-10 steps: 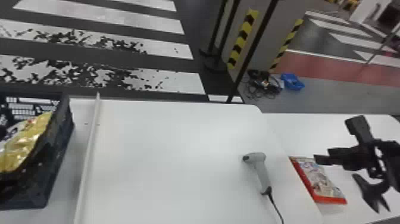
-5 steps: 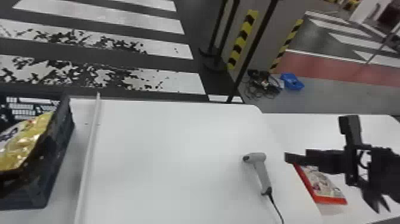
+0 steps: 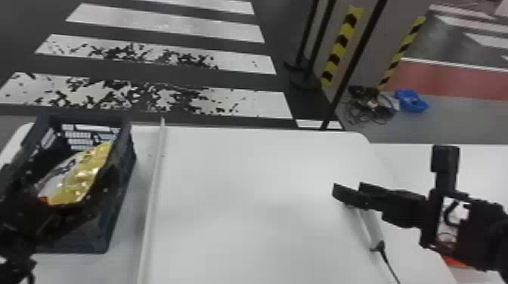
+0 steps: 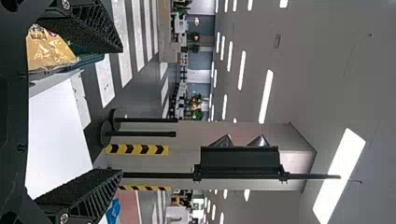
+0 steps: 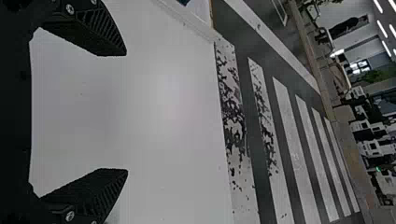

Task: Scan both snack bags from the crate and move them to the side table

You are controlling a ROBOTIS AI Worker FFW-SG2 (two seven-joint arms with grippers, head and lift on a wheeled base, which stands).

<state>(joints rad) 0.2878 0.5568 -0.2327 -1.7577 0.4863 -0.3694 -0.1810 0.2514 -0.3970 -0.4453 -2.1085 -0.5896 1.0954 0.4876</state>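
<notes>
One snack bag (image 3: 81, 177), yellow and white, is lying inside the crate (image 3: 115, 204); a second, red-edged bag (image 3: 455, 261) is resting on the side table (image 3: 483, 170), largely hidden behind the right arm (image 3: 482, 230). The right gripper (image 5: 126, 112), fingers spread and empty, is hanging over the head end of the scanner (image 3: 370, 226); the left gripper (image 4: 121, 111), also spread and empty, is standing by the crate.

Principal risk: a grasp catching only the scanner's end may be letting it swivel or slip on the smooth bench (image 3: 245, 189). Its cable (image 3: 391, 268) is trailing toward the near side and could be snagging. Glossy, creased film is presenting a further hazard, with glare or folds possibly defeating the read, and a shallow pinch possibly sliding off.

Orientation: the crated bag's long axis is running obliquely, near left to far right, its far end pointing toward the crate's far right corner. The scanner's handle is slanting toward near right, cable end nearest the robot.
</notes>
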